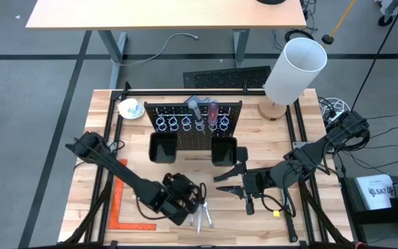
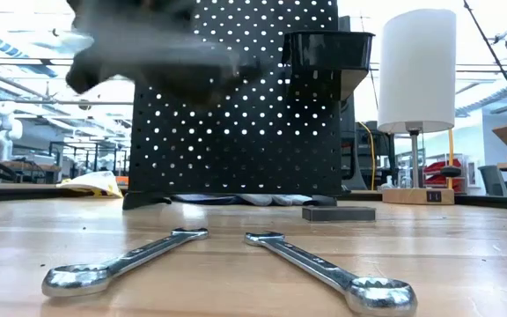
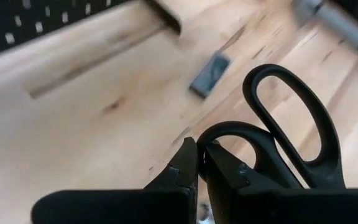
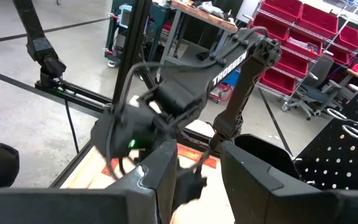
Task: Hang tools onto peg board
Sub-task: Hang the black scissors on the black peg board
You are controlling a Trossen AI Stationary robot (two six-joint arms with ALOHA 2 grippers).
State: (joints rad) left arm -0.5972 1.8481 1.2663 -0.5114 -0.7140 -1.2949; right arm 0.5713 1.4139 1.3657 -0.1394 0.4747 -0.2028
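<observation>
High view: peg board (image 1: 197, 124) upright mid-table, two screwdrivers (image 1: 204, 111) in its rings, both bins (image 1: 162, 148) showing no contents. Low view: two wrenches (image 2: 121, 262) flat on table (image 2: 465, 238). Left wrist view: left gripper (image 3: 199, 163) clamped on scissors (image 3: 297, 124). Right wrist view: right gripper (image 4: 199, 165) parted, empty.

Bare surface (image 1: 275, 131) lies open to the right of the peg board (image 1: 195, 124), up to the lamp (image 1: 292, 69). In front, two wrenches (image 2: 236, 260) and both arms crowd the approach.
</observation>
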